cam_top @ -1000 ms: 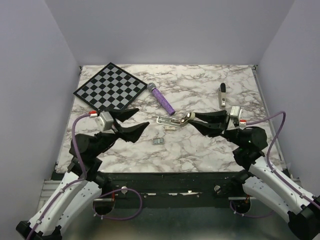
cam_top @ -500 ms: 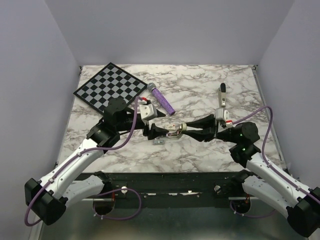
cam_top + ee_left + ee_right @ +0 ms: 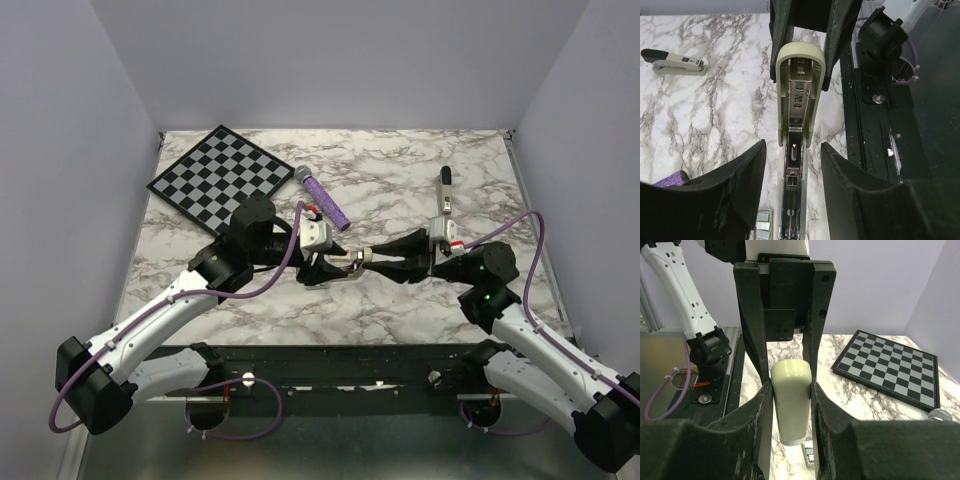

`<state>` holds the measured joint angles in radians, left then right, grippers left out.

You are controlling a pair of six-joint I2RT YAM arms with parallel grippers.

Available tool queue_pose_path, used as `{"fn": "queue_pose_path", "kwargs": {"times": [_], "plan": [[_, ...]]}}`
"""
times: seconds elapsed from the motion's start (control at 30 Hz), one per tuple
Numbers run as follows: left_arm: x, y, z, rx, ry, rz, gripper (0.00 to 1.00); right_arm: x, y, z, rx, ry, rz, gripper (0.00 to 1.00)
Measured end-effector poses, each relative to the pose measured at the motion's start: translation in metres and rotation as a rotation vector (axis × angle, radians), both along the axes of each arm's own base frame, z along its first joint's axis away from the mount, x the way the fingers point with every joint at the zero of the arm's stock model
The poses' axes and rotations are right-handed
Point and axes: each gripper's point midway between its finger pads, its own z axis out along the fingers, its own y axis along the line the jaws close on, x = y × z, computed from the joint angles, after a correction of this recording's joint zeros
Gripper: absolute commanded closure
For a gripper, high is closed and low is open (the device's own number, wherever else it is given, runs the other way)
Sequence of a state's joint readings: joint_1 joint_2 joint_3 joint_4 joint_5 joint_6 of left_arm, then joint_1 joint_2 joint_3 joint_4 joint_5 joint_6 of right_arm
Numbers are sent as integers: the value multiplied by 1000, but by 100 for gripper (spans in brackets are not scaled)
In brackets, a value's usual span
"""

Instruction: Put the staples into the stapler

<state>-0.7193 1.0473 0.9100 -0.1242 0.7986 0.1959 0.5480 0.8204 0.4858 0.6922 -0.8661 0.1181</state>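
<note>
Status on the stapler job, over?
Right tool shut on stapler lid. Left tool open astride its magazine. Staples on table, unloaded. Nothing in the way.

The desk (image 3: 715, 115) is glossy and marble-patterned. The stapler (image 3: 796, 55) is smooth cream plastic over shiny metal. The left claw (image 3: 792, 150) is matt black.

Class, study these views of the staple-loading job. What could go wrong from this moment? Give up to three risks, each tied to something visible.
1. The right tool grips the cream cover near its rounded end; it could slip and let the stapler snap shut.
2. The left tool straddles the open magazine with empty jaws; closing there would likely clamp the magazine, not the staples lying beside it.
</note>
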Motion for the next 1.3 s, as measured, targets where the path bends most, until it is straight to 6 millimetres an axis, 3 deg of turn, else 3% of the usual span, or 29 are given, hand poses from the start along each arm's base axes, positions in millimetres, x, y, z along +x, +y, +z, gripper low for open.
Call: {"fn": "queue_pose_path", "kwargs": {"times": [0.5,0.7,1.03,1.13,1.17,1.23,1.27,1.3], "plan": [[3,-11,-18,49,32,3,59,-1,1,-2,-8,-1,12,99],[3,-13,-21,60,32,5,71,-1,1,-2,-8,-1,12,99],[-2,-14,-23,73,27,-8,100,0,1,-2,-8,-2,9,99],[0,-14,-23,75,28,0,100,1,1,-2,-7,4,-1,88],[1,-14,-23,76,28,9,100,3,0,-2,-5,6,-9,71],[2,-14,-24,77,29,15,100,5,0,-3,-4,15,-26,57],[3,-14,-23,78,31,24,100,7,-1,-3,-4,20,-36,44],[4,-14,-23,78,33,30,100,8,-2,-3,-4,25,-46,39]]}}
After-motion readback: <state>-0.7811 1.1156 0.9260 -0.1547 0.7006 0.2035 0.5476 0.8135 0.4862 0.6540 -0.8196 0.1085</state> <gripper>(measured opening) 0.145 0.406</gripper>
